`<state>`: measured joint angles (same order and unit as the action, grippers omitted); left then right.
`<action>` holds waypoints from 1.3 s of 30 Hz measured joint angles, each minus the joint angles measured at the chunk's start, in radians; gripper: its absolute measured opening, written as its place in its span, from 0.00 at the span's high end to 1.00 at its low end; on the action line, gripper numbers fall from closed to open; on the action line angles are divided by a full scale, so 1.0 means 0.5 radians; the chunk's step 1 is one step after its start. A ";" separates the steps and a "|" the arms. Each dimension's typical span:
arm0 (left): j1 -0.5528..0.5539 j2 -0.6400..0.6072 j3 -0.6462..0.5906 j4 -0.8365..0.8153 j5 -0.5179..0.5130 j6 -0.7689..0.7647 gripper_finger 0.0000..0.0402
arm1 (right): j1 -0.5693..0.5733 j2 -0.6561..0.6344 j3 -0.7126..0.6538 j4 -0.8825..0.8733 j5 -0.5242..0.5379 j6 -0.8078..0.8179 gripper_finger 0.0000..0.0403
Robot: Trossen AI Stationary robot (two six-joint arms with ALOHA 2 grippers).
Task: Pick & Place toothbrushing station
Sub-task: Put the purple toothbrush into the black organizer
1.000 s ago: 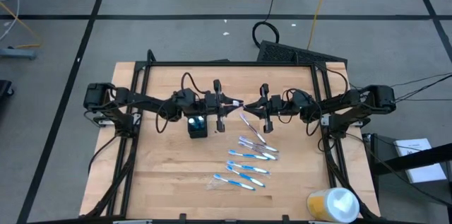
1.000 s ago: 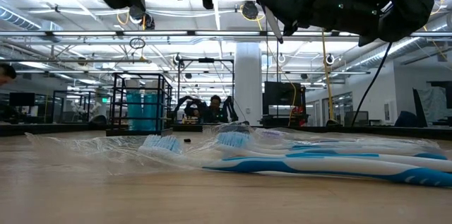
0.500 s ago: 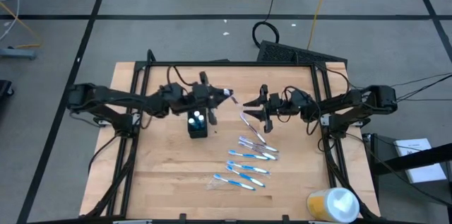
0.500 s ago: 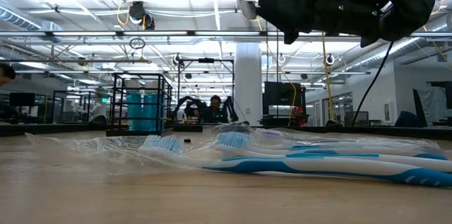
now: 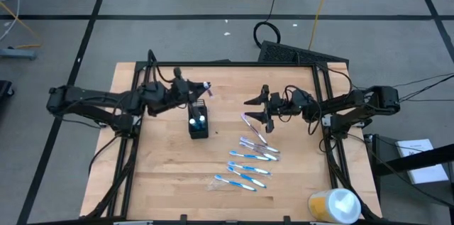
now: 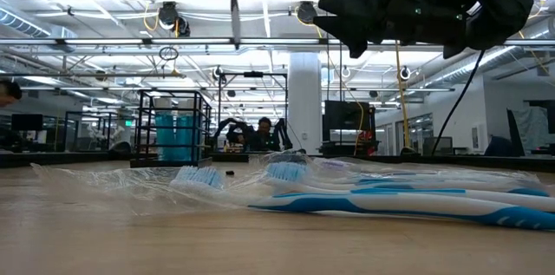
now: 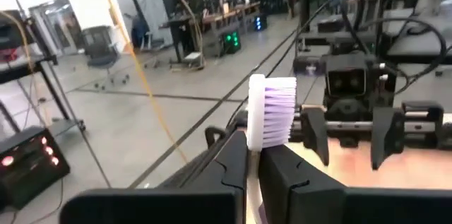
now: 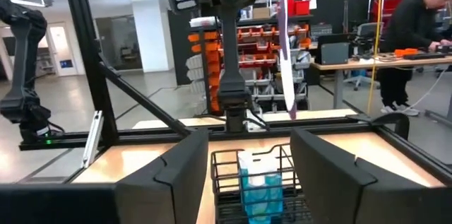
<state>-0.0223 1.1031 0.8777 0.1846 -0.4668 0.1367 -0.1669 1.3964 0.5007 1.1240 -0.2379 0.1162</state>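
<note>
The left gripper (image 5: 198, 89) hangs above the worktop toward its rear left part, just behind the black mesh holder (image 5: 198, 125), its fingers pinched together on a toothbrush (image 7: 272, 111) whose pale bristle head sticks up between them in the left wrist view. In the low view that brush (image 6: 233, 10) hangs nearly upright from the gripper, clear of the wood. The holder stands left of the worktop's middle with blue-and-white tubes (image 8: 258, 180) upright inside it. The right gripper (image 5: 259, 104) hovers right of the holder, near the rear centre, its fingers spread wide and holding nothing. More toothbrushes (image 5: 250, 157) lie scattered flat from the middle toward the front edge, some in clear wrapping. A yellow-and-white round container (image 5: 333, 204) sits at the front right corner. A person (image 8: 415, 37) stands at a bench in the room beyond.
</note>
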 joint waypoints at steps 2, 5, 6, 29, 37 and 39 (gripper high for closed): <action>-0.021 -0.021 -0.032 -0.021 -0.076 -0.015 0.94 | -0.007 0.000 0.000 -0.017 -0.001 0.001 0.51; -0.043 -0.071 -0.097 -0.017 -0.166 -0.028 0.93 | -0.013 0.000 0.000 -0.027 -0.002 0.004 0.52; -0.047 -0.097 -0.128 -0.018 -0.177 -0.037 0.94 | -0.013 0.000 0.000 -0.035 -0.002 0.003 0.52; -0.089 -0.794 -0.959 0.114 -0.635 -0.508 0.95 | -0.032 0.000 0.000 -0.087 -0.001 0.003 0.54; -0.089 -0.793 -1.017 0.114 -0.658 -0.594 0.96 | -0.032 0.000 0.001 -0.089 -0.001 0.005 0.55; -0.089 -0.783 -1.019 0.106 -0.659 -0.619 0.94 | -0.032 0.000 0.001 -0.089 0.000 0.005 0.55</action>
<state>-0.0669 0.7114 0.3683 0.2376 -0.7964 -0.1727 -0.1829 1.3964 0.5011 1.0794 -0.2381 0.1184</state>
